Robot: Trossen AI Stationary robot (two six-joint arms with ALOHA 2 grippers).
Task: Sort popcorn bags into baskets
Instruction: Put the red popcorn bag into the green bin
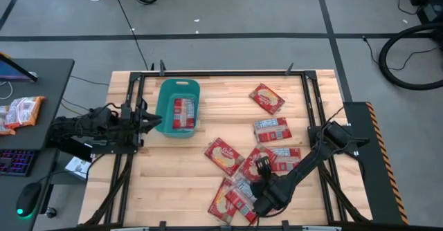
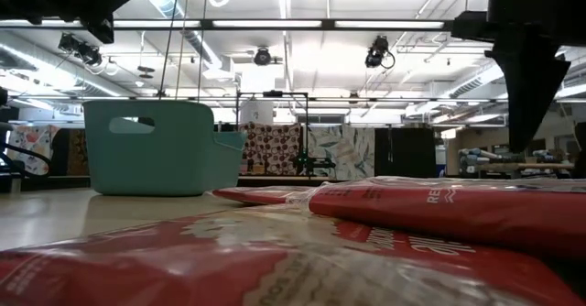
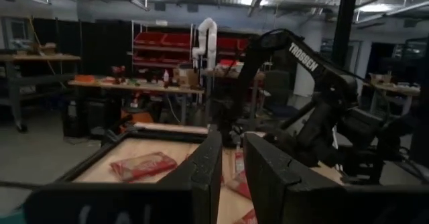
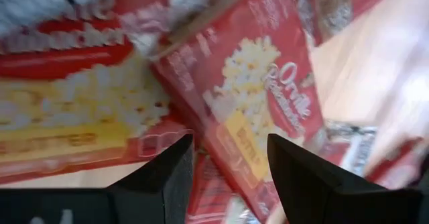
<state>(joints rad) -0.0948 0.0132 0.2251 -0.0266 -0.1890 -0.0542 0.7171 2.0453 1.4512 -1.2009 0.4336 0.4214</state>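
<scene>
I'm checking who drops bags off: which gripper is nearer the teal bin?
Left. The left gripper sits right beside the teal bin, at its left wall. The right gripper is far off, down over the pile of popcorn bags.

The table (image 1: 173, 182) is seen straight down from above in the high view. It is viewed level from its surface in the low view, close behind popcorn bags (image 2: 439, 210). The teal basket (image 1: 178, 108) is shared by these 2 views. Bags beyond the basket are faced by the left wrist camera; bags are seen closely from above by the right wrist camera.
</scene>
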